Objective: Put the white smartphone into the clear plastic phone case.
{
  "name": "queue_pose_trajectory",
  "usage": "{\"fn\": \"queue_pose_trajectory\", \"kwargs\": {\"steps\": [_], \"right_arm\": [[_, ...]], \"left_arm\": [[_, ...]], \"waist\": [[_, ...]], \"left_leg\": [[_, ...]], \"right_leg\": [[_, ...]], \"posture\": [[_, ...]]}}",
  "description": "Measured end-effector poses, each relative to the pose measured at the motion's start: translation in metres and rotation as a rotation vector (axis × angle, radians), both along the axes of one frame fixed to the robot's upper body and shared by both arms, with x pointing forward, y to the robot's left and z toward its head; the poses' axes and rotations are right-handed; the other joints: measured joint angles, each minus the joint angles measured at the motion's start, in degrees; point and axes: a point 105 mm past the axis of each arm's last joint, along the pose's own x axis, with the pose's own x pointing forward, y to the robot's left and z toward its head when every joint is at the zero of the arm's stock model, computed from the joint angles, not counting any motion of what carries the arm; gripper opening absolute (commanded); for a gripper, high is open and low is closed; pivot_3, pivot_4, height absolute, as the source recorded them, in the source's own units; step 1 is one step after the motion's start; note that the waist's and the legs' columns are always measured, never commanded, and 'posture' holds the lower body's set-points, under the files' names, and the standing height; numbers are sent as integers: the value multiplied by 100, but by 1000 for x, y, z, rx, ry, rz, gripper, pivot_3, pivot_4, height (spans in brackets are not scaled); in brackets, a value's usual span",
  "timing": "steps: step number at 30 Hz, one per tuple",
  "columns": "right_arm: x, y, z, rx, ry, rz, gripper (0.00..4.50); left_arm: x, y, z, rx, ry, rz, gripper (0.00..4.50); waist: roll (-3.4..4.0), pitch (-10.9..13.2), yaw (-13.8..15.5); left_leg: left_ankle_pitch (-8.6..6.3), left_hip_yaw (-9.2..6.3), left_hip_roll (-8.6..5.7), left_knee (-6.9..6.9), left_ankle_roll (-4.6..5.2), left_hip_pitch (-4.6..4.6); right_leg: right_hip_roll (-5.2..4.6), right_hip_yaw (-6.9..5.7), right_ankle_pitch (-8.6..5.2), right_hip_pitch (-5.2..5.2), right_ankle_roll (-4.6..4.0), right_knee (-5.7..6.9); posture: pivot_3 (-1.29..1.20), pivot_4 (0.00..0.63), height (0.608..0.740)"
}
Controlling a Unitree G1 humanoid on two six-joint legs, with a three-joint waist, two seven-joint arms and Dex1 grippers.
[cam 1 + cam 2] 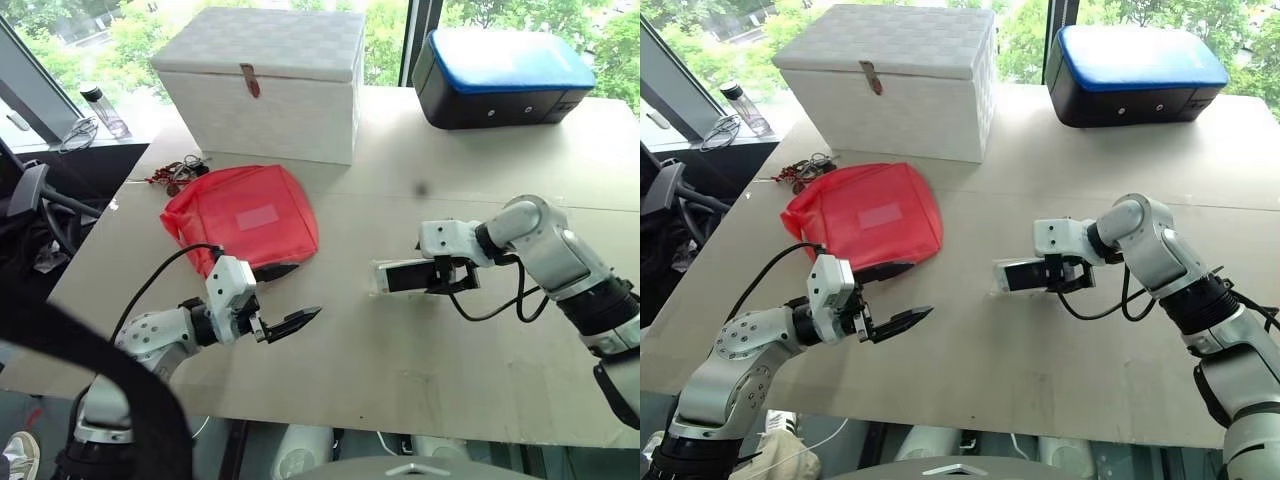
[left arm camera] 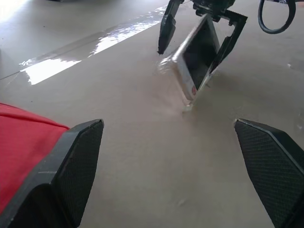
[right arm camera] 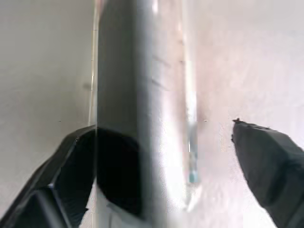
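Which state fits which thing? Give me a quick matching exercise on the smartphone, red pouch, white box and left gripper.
Things:
1. white smartphone
2. red pouch
3. white box
4. left gripper

States:
A. lid shut, at the back of the table
B. open, holding nothing
C. tilted up on its edge
D. lying just in front of the box

Pairs: 1-C, 2-D, 3-A, 4-B

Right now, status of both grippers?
Left gripper: jaws open, empty, hovering over the table.
Right gripper: jaws open, straddling the tilted white smartphone, not clamped on it.
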Motion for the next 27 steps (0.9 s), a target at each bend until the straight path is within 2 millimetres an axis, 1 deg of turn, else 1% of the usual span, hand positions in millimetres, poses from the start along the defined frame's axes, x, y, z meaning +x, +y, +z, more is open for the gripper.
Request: {"fn": "queue_pose_trajectory", "kwargs": {"steps": [3,6,7,9,11,12,16,17,20,23,24,25,26,27], "right_arm": [[0,-7,9,61,-12,-20,4462],[2,-20,24,89,-43,-52,4462],[2,-22,29,102,-51,-59,4223],[0,-21,35,141,-42,-70,3665],[-5,-18,37,188,4,-84,2699],[-6,-15,38,207,22,-84,2304],[-11,7,44,323,63,-78,234],[-9,13,42,346,61,-90,48],[-2,28,35,371,55,-118,48],[0,34,32,378,61,-123,48],[1,34,34,379,59,-120,610],[1,34,36,377,54,-112,957],[0,32,35,361,55,-102,1420],[-1,29,34,343,58,-102,1999]], "left_arm": [[0,0,0,-1,-1,0,4500],[1,2,-2,-4,-2,5,4500],[1,2,-2,-5,-3,8,4500],[2,1,-2,-3,-9,9,4500],[1,0,-4,-2,-8,3,4500],[1,-1,-4,-2,-7,2,4500],[2,-1,-6,-3,-2,2,4500],[3,-1,-7,-3,0,3,4500],[3,-1,-7,-4,-1,2,4500],[3,-2,-8,-5,1,-1,4500],[3,-2,-8,-5,1,0,4500],[3,-2,-8,-5,0,2,4500],[3,-2,-8,-5,0,3,4500],[3,-2,-8,-6,1,6,4500]], "waist": [[2,2,1],[2,2,4],[2,2,3],[2,2,-11],[3,2,-16],[3,2,-14],[2,2,-14],[2,2,-14],[3,2,-10],[3,2,11],[3,2,7],[3,2,3],[2,2,5],[2,2,4]], "left_leg": [[-1,1,0,0,2,-1],[-2,0,0,0,4,-1],[-3,0,0,0,5,0],[-3,0,0,-1,5,0],[-4,0,1,-2,6,0],[-4,0,1,-2,7,0],[-4,-1,2,-2,8,0],[-4,0,2,-2,8,0],[-4,1,1,-2,7,-1],[1,1,-1,0,-2,-21],[10,1,-2,1,-16,-30],[11,1,-2,2,-17,-36],[11,0,-2,2,-18,-43],[12,0,-2,5,-18,-59]], "right_leg": [[0,0,0,0,0,0],[0,0,0,0,0,0],[0,0,0,0,0,0],[0,1,0,0,0,0],[0,1,0,-1,0,0],[0,1,0,0,0,0],[0,2,0,-1,0,2],[-1,2,0,-1,0,2],[-1,2,0,-4,0,3],[-2,2,1,-26,0,7],[-2,2,1,-35,1,9],[-1,2,1,-40,1,10],[-1,1,1,-49,1,10],[-1,1,1,-65,1,14]], "posture": [[0,150,740],[0,150,740],[0,150,740],[0,150,740],[0,150,740],[0,150,740],[0,150,740],[0,150,740],[0,150,740],[0,150,740],[0,150,740],[0,150,740],[0,150,740],[0,150,740]]}}
